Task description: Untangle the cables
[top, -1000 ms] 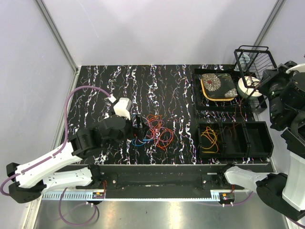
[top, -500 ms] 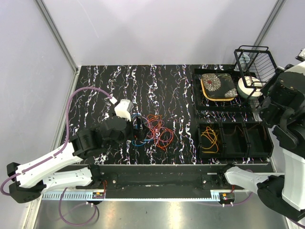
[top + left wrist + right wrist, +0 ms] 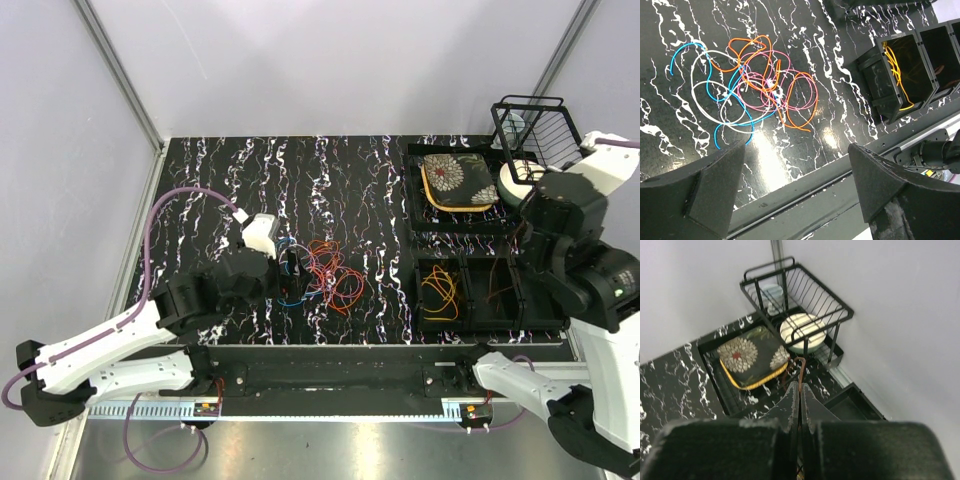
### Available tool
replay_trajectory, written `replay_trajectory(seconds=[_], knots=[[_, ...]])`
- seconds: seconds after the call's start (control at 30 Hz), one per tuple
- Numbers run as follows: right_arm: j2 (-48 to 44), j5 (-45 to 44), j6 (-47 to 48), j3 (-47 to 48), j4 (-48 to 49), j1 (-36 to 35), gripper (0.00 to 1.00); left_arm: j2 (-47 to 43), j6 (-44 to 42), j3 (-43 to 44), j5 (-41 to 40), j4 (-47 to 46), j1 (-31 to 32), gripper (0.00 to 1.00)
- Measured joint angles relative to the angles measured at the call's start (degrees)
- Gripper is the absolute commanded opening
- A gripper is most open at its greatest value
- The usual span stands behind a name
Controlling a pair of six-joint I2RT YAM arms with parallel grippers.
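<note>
- Since the earlier top frame, the right arm (image 3: 570, 235) has swung in from the right edge and now stands over the far end of the black bin (image 3: 490, 260). The left arm (image 3: 120, 335) has crept a little toward the pile.
- Top view: the cables (image 3: 322, 272) lie in one tangle near the middle of the marbled table (image 3: 220, 170). The left gripper (image 3: 292, 265) is just beside their left rim, and its arm reaches low from the near left corner. One orange cable (image 3: 440, 288) already lies in the left compartment of the bin. A reddish strand shows in the middle one (too thin to tell if it lies free).
- Left wrist view: the left gripper (image 3: 797, 147) has its fingers wide apart and holds nothing. It hovers over the cables (image 3: 755, 85), where orange, pink, blue and white loops cross each other. I judge the step in hand is putting the right gripper's dark red cable into the bin's middle compartment. The next move calls for lowering that cable into the compartment slowly.
- Right wrist view: the right gripper (image 3: 800, 392) is pressed together on a dark red cable (image 3: 800, 371), which rises from the tips. It points toward the wire rack (image 3: 790, 295) and the flowered cushion (image 3: 752, 357).
</note>
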State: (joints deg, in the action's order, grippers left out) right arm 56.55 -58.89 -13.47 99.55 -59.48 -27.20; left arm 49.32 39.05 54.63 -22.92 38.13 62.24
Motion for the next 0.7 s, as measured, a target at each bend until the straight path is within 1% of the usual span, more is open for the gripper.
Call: replay_trajectory(seconds=[0.3,0.53,0.7], knots=[[-2.34,4.7,-8.07,-12.28,-1.68,1.57,0.0,-2.64,-1.31,-0.85,-2.01,2.51,0.02,0.88],[-4.24,7.63,-11.52,-18.1,-3.43,8.13,0.0,-4.39,-4.07,-0.98,-3.5,5.14,0.02,0.88],[-5.57,10.32,-14.25,-22.1,-3.65,12.15,0.0,-6.16,-5.92,-2.73,-4.15,6.45,0.0,0.89]])
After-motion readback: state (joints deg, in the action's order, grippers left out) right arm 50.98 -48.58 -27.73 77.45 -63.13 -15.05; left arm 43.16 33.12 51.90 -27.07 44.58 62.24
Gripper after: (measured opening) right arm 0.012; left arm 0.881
